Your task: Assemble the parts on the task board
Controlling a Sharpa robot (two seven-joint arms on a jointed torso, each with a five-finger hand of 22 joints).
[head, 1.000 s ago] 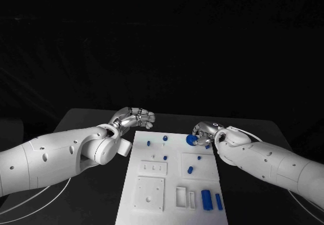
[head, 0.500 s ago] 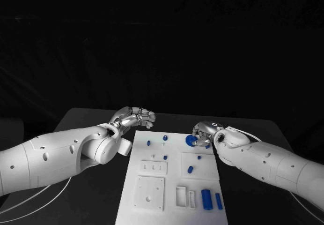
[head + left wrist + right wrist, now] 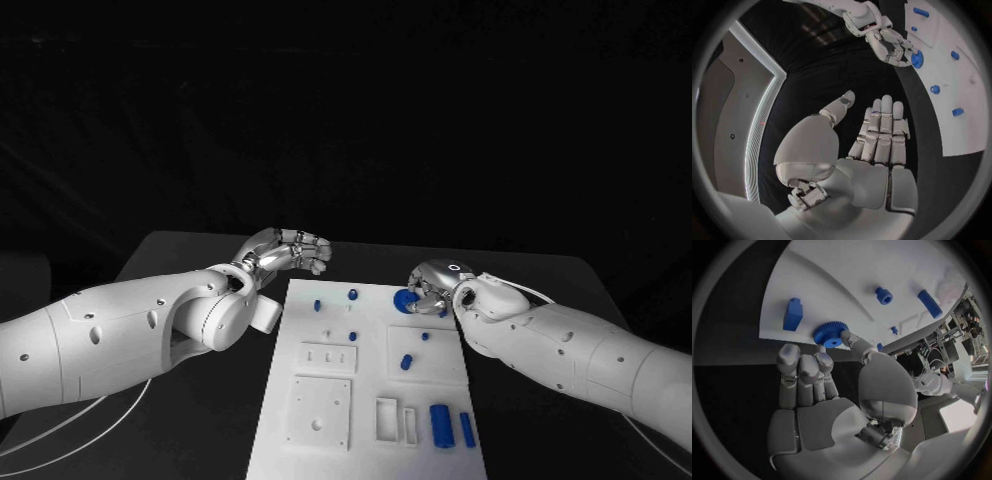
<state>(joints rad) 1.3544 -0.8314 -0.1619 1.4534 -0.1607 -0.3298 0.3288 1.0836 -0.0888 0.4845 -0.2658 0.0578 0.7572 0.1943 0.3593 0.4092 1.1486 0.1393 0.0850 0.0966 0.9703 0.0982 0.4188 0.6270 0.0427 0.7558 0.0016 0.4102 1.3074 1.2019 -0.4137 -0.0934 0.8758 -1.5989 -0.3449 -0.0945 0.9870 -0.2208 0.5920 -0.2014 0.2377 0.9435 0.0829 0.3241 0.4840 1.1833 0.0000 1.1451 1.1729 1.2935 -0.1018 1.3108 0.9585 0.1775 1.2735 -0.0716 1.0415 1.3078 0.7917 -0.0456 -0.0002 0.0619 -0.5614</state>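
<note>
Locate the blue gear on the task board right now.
In the head view, the blue gear sits at the task board's far right corner, against the right hand's fingertips.

Two arms are being shown, both clad in smooth white shells with rounded, bulging segments. The left arm (image 3: 130, 335) is being marked by small dark screw holes along its casing, and a pale cable (image 3: 87, 425) is being seen looping beneath it. The right arm (image 3: 577, 350) is being dotted with similar holes, with a thin cable running along its wrist. The left hand (image 3: 289, 250) and the right hand (image 3: 430, 280) are being finished in silver metal, with segmented fingers (image 3: 879, 130) and a domed, pale grey thumb base (image 3: 886, 390).
</note>
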